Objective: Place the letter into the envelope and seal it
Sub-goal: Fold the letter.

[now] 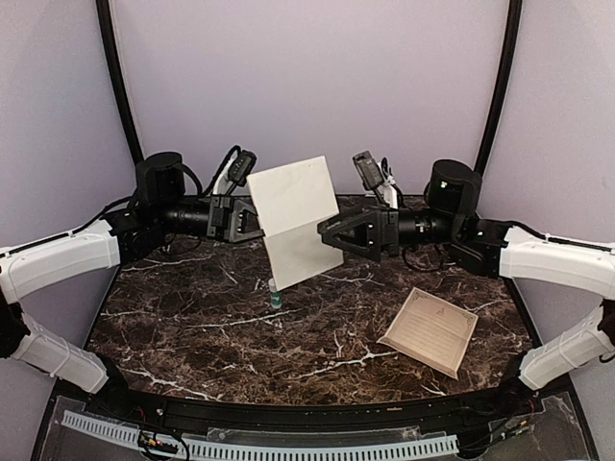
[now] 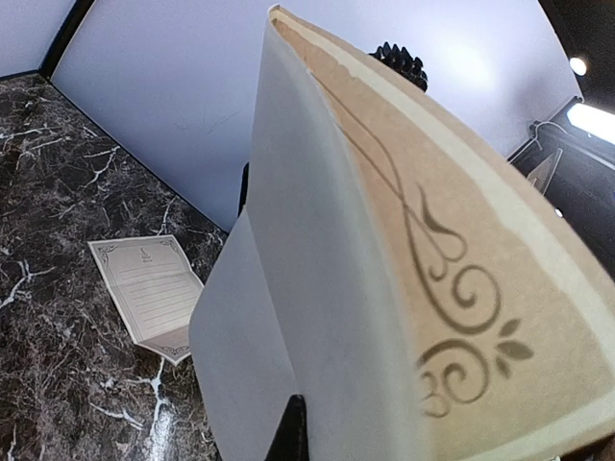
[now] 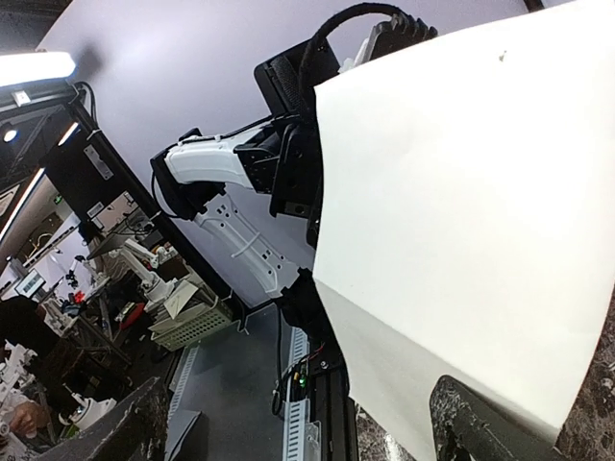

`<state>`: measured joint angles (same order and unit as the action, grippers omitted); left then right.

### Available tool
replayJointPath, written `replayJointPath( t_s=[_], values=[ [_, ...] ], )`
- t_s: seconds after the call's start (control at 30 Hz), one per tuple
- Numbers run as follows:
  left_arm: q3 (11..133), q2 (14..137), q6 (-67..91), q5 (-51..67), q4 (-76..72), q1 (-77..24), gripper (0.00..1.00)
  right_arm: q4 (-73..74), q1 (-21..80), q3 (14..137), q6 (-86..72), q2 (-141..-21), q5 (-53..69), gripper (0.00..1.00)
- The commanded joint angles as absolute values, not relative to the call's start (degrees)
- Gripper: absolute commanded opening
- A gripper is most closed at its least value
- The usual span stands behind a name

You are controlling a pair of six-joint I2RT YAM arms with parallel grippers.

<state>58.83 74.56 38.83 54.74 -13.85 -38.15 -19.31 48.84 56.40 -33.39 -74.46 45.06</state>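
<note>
The pale cream envelope (image 1: 293, 219) hangs upright in the air above the middle of the table. My left gripper (image 1: 257, 223) is shut on its left edge. In the left wrist view the envelope (image 2: 317, 288) fills the middle and right of the frame, its tan lining with a scroll ornament showing, and one dark fingertip (image 2: 291, 434) pokes out beneath the paper. My right gripper (image 1: 328, 233) stands open at the envelope's right edge. In the right wrist view the envelope (image 3: 461, 211) rises over my right fingertip (image 3: 471, 432), with nothing held. The tan letter (image 1: 430, 329) lies flat on the table at the right, also visible as the letter (image 2: 149, 293).
A small white and green tube (image 1: 276, 294) stands on the dark marble table (image 1: 192, 327) just below the envelope. Both arms reach in from the sides towards the centre. A cable tray (image 1: 288, 447) runs along the near edge.
</note>
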Motion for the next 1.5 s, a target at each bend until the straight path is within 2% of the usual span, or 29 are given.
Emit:
replayJointPath(
  t_s=[0.0,0.3,0.67,0.93,1.17,1.37,1.47],
  values=[
    [59.56,73.75,38.69,57.24,-17.06,-38.4,0.0,-22.49,49.75,58.79,-33.38,-75.22,42.45,0.9],
    [58.29,72.41,40.23,57.84,-19.38,-38.25,0.0,-21.1,49.75,59.76,-33.57,-73.7,39.77,0.9],
    [56.01,71.46,44.19,58.41,-25.02,-38.26,0.0,-10.58,48.64,60.14,-27.55,-65.47,30.76,0.92],
    [55.28,70.41,44.36,60.23,-25.86,-38.3,0.0,-9.14,44.65,58.53,-27.47,-64.66,31.89,0.92],
    [55.23,70.46,44.66,61.2,-25.79,-38.31,0.0,-7.03,46.62,61.07,-24.71,-68.07,39.97,0.79],
    [55.19,70.94,44.76,61.75,-25.8,-38.39,0.0,-7.47,48.42,62.57,-23.29,-69.34,41.69,0.72],
    [55.13,71.25,45.05,62.06,-25.87,-38.35,0.0,-8.05,48.54,63.26,-23.21,-70.52,42.52,0.65]
  ],
)
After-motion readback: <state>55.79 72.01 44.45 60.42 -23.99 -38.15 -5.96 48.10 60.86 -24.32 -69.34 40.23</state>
